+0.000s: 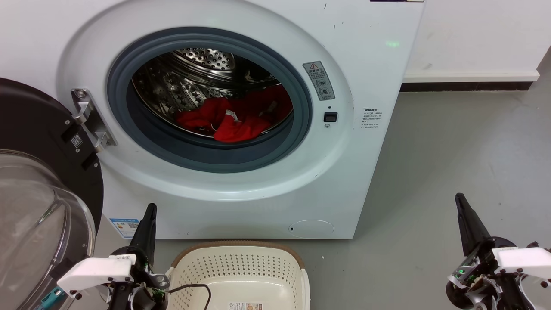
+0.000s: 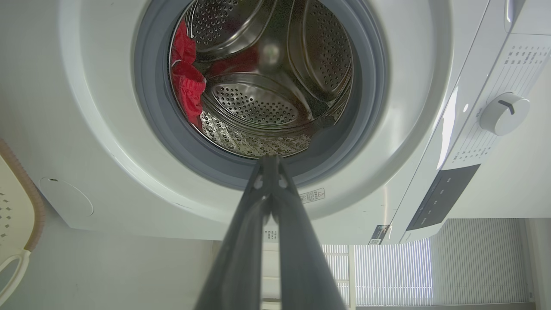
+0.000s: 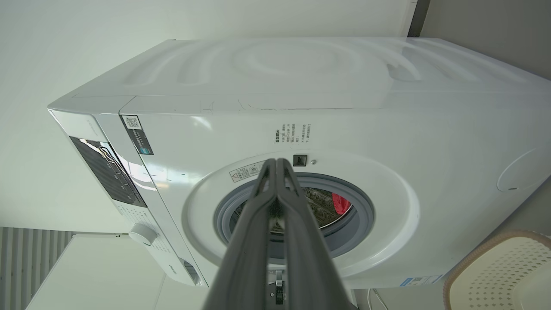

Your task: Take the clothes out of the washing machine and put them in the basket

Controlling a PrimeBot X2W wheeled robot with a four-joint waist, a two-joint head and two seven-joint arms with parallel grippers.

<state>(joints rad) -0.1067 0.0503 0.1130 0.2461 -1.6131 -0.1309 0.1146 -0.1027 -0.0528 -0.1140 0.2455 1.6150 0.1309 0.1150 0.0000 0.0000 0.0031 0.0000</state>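
**Red laundry lies in open drum, both grippers closed and empty**

On a smooth grey floor, before a white wall edged with a dark skirting strip, the washing machine stands with its black-rimmed glass door swung wide. The door's bulge sits close on the outer side of the left gripper. That gripper and the right gripper both point up toward the machine, fingers pressed together, holding nothing. The clothes, a red heap, lie at the bottom of the perforated steel drum. They are beyond and above the left gripper's tips, behind the port's grey rubber ring. The basket, cream with a brown rim, sits on the floor just inside the left gripper, between the two grippers and near the machine's front. Bare floor surrounds the right gripper and runs past the machine's right corner to the wall.
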